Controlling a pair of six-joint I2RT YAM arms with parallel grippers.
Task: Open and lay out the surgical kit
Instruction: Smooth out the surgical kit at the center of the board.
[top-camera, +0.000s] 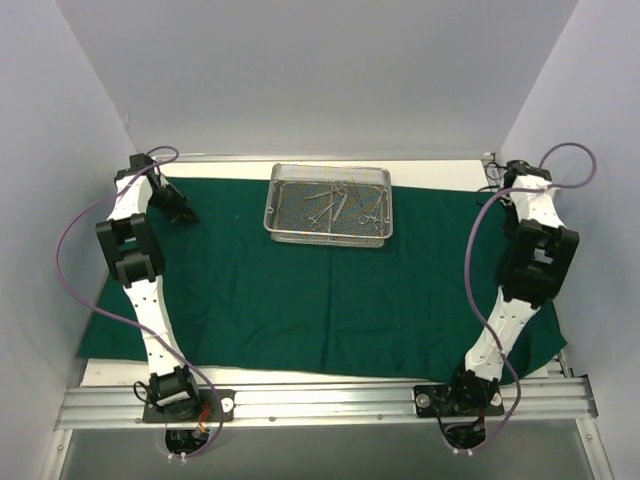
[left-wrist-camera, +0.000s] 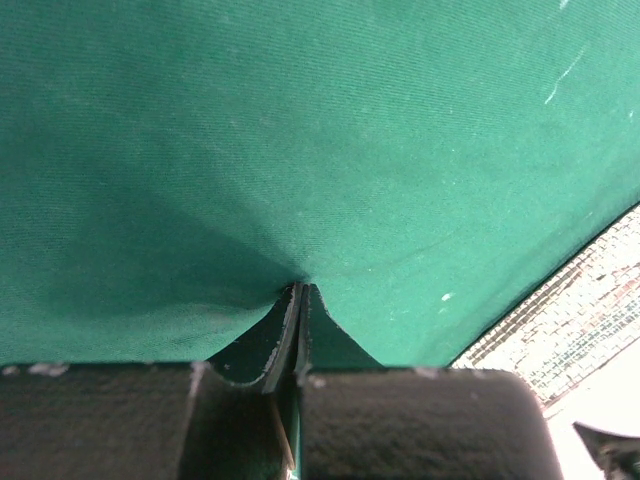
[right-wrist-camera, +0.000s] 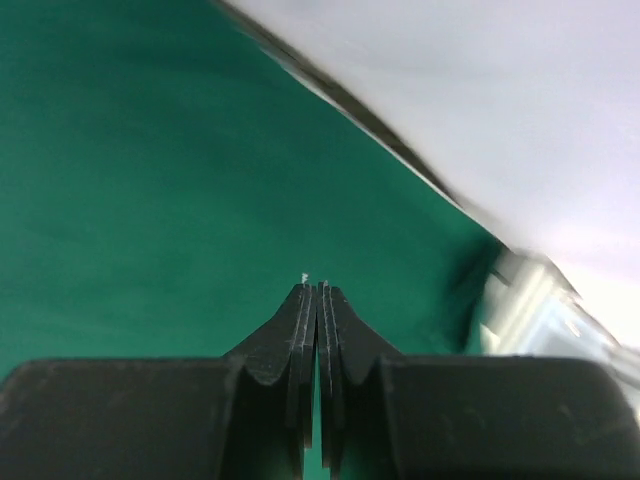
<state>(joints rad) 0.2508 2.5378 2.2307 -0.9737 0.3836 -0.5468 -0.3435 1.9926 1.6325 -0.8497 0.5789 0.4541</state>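
White walls close me in on three sides.
The back wall (top-camera: 320, 70) rises plain and evenly lit; the left wall (top-camera: 40, 200) and right wall (top-camera: 600, 190) slant in beside it. Under me a white table (top-camera: 115, 373), an aluminium rail (top-camera: 320, 402) along its near edge, a grey surface (top-camera: 320, 452) below that.

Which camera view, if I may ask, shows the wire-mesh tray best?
The top external view: the whole tray sits on the green cloth, instruments inside. The left wrist view catches only a mesh corner; the right wrist shows none clearly.
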